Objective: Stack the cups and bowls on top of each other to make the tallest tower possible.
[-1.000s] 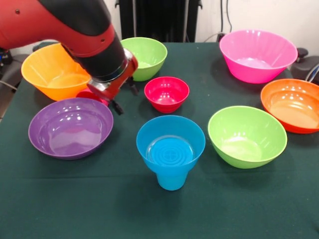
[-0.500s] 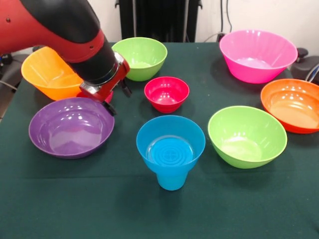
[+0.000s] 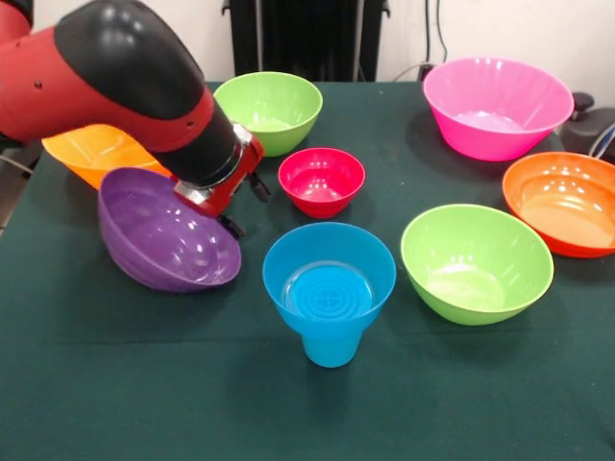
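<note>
Purple bowl (image 3: 168,235) tilted, rim raised at claw (image 3: 229,206), sitting at claw's 8 o'clock; claw grip unclear, cannot tell. Blue bowl-on-cup stack (image 3: 329,288) at claw's 4 o'clock, apart

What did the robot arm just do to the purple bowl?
The purple bowl, lying flat a second ago, is now tipped up on its side and shifted toward the blue cup stack. The gripper moved the same way, at the bowl's raised rim; whether it grips is hidden. All other bowls stayed put.
</note>
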Controlling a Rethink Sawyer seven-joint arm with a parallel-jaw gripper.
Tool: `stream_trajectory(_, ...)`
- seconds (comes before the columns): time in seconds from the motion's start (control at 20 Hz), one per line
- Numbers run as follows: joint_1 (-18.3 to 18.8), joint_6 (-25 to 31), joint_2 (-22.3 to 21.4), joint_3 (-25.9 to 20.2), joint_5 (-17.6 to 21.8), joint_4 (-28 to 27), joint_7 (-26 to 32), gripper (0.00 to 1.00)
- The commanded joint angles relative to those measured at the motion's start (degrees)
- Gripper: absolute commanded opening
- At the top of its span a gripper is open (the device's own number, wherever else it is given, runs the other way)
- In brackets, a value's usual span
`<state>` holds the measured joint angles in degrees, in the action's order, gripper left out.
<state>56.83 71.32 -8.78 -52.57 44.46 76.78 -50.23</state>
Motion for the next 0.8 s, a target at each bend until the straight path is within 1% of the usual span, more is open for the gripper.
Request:
stream_trajectory(0.05,-2.6,-3.0,4.4,3.7,4.7,-5.2,19.0,1.00)
stream_trajectory(0.15,-2.8,-2.5,4.4,3.6,4.7,-5.7,19.4,1.00)
stream_trajectory(0.5,-3.9,2.5,0.2,3.1,4.1,-6.1,19.9,1.00)
stream_trajectory(0.7,-3.9,2.4,-1.0,2.9,4.1,-5.9,20.0,1.00)
stream_trajectory(0.8,-3.9,2.1,-0.4,2.9,4.3,-6.6,20.5,1.00)
